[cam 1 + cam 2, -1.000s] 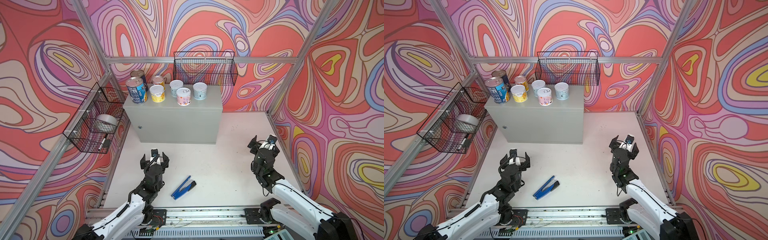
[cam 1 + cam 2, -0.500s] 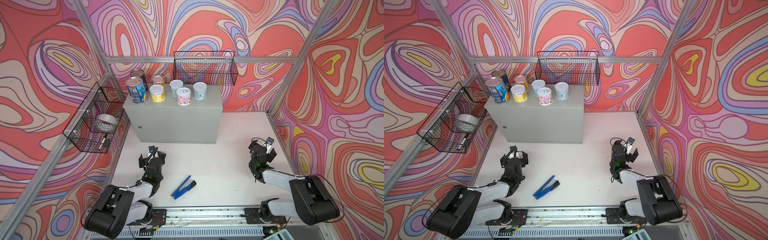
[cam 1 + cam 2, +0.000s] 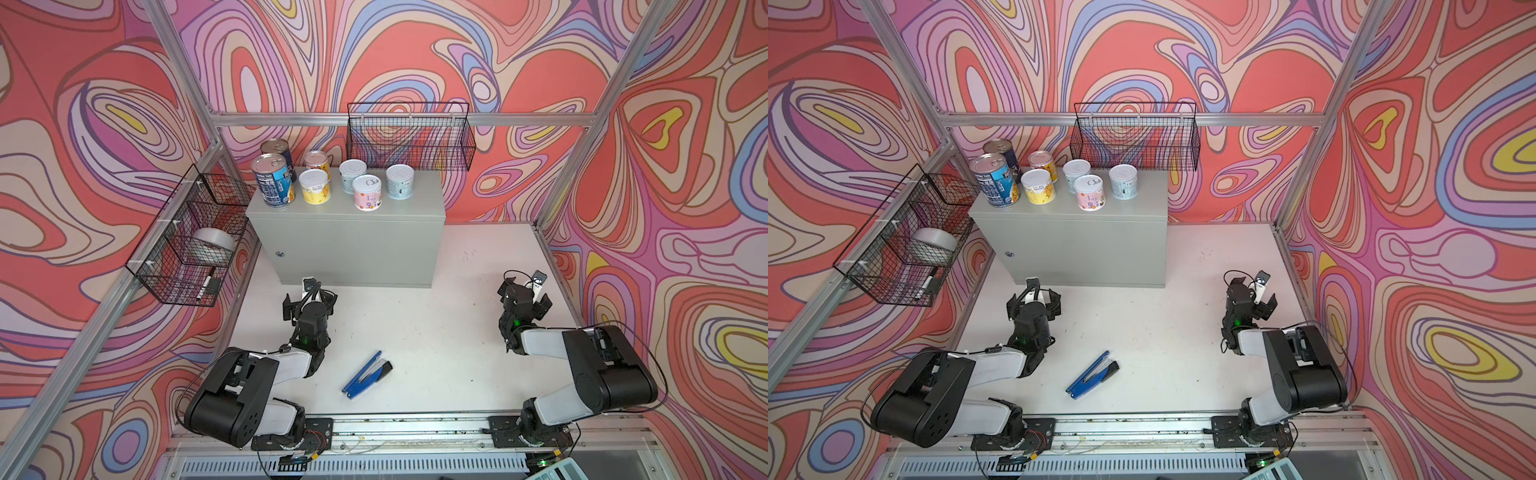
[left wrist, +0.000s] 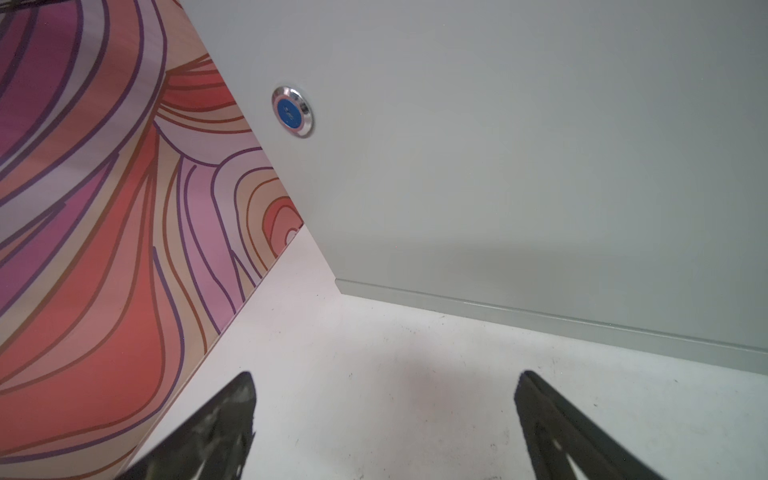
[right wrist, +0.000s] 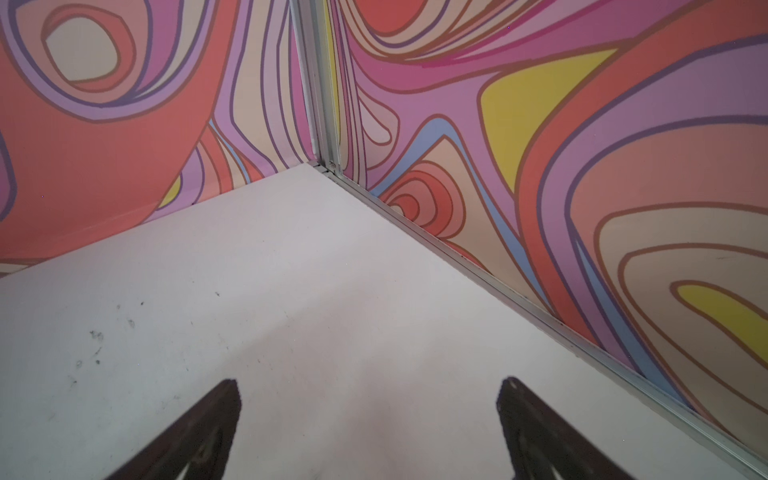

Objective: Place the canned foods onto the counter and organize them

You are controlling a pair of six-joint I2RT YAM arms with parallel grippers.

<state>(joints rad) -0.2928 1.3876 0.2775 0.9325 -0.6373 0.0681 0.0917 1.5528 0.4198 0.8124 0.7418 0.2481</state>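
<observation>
Several canned foods stand upright on the flat top of the counter (image 3: 345, 245) in both top views: a tall blue tin (image 3: 274, 183) at its left front, a second tall one (image 3: 276, 149) behind it, a small orange tin (image 3: 318, 164), and short white-lidded tins such as the yellow (image 3: 314, 187) and the pink (image 3: 368, 193). My left gripper (image 3: 309, 297) (image 4: 384, 386) hovers low and open just in front of the counter (image 4: 498, 166), near its round lock (image 4: 292, 111). My right gripper (image 3: 525, 293) (image 5: 370, 380) is open over bare table near the right wall. Both are empty.
A blue stapler (image 3: 367, 374) lies on the white table between the arms. On the left wall hangs a wire basket (image 3: 166, 266) with a silver tape roll (image 3: 212, 245) in it. Another wire basket (image 3: 409, 137) hangs behind the counter. Patterned walls close in both sides.
Both arms have folded, elbows raised high, with the grippers sinking lower over the table. The tins and the stapler have not moved.
</observation>
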